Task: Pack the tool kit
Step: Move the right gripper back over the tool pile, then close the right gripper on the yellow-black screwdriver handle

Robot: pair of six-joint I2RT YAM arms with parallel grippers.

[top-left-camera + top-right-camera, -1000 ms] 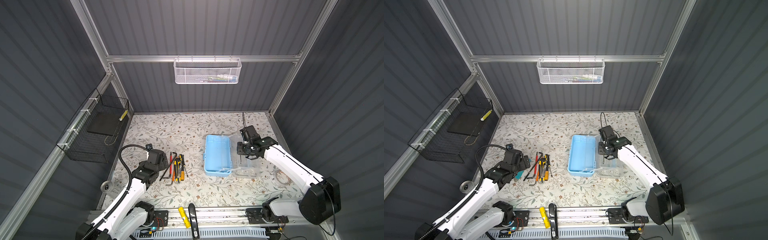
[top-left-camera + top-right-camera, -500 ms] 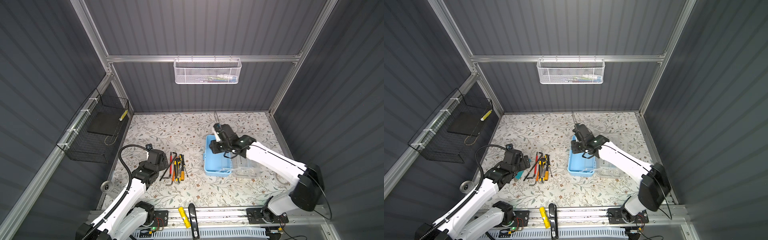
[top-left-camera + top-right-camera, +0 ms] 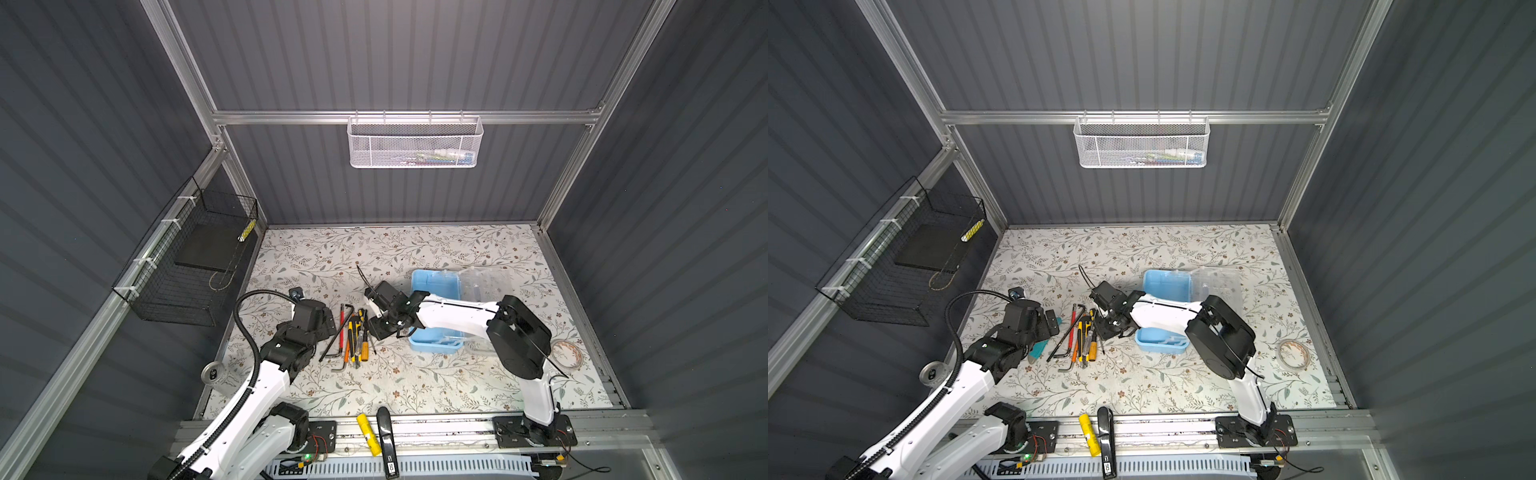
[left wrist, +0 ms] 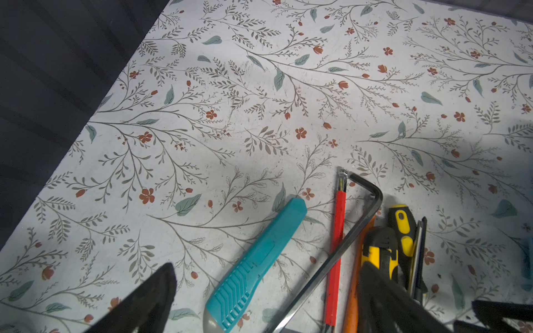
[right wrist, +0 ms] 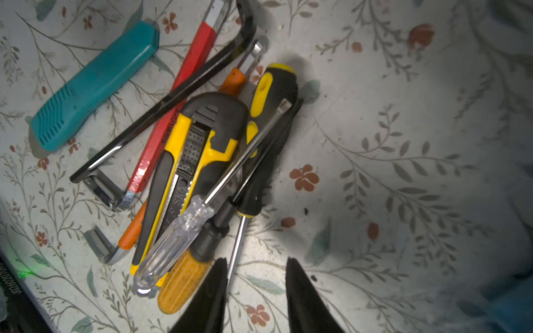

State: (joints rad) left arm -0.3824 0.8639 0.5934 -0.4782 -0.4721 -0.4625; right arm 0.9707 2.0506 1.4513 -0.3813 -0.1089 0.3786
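At right gripper [image 5: 256, 262]: part open, empty, just beside thin screwdriver shaft [image 5: 238, 245] at pile's edge. At left gripper [image 4: 266, 274]: wide, empty, over teal tool [image 4: 259, 253]. Case [image 3: 435, 282] open, near pile. Likely trouble: pinching crossed tools together, or slipping off shaft.

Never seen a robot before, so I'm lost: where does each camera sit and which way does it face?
A top view: high overhead, facing down at the table; shows left arm, right arm, left pincer, right pincer, blue case.
A top view: same height and direction; both arms, tool pile.
Left wrist: on the left arm, facing down at the teal tool; fingertips show.
Right wrist: on the right arm, facing down at the tool pile; fingertips apart.
Shared: both wrist views hold the teal tool, red hex key.
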